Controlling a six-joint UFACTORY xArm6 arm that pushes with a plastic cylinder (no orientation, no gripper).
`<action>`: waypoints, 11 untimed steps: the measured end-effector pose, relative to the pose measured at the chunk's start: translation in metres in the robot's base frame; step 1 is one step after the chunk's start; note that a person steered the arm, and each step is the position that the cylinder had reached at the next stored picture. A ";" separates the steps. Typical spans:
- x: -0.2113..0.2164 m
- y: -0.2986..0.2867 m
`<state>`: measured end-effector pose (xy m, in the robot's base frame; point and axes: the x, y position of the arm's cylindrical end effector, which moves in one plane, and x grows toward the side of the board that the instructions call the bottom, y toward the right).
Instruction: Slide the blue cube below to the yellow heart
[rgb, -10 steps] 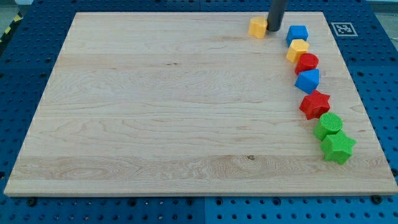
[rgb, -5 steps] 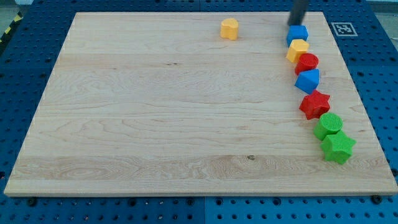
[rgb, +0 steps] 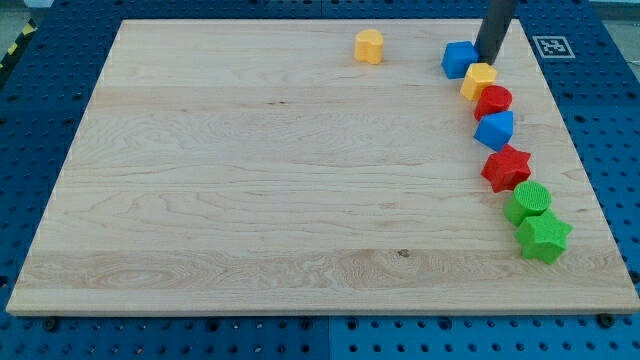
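The blue cube (rgb: 460, 59) sits near the view's top right of the wooden board (rgb: 250, 200). My tip (rgb: 488, 58) stands right beside it, on its right side, touching or almost touching. The yellow heart (rgb: 369, 46) lies to the left of the cube, near the board's top edge, well apart from it. The rod rises out of the view's top.
A column of blocks runs down the right side: a yellow block (rgb: 478, 79) just below my tip, a red cylinder (rgb: 493, 101), a second blue block (rgb: 495, 130), a red star (rgb: 506, 167), a green cylinder (rgb: 528, 202), a green star (rgb: 543, 238).
The yellow heart slid left from beside the rod and stopped. My tip moved right, around the blue cube, and pushed it a little to the left.
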<state>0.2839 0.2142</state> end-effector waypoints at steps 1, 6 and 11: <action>0.000 -0.014; 0.021 -0.088; 0.021 -0.099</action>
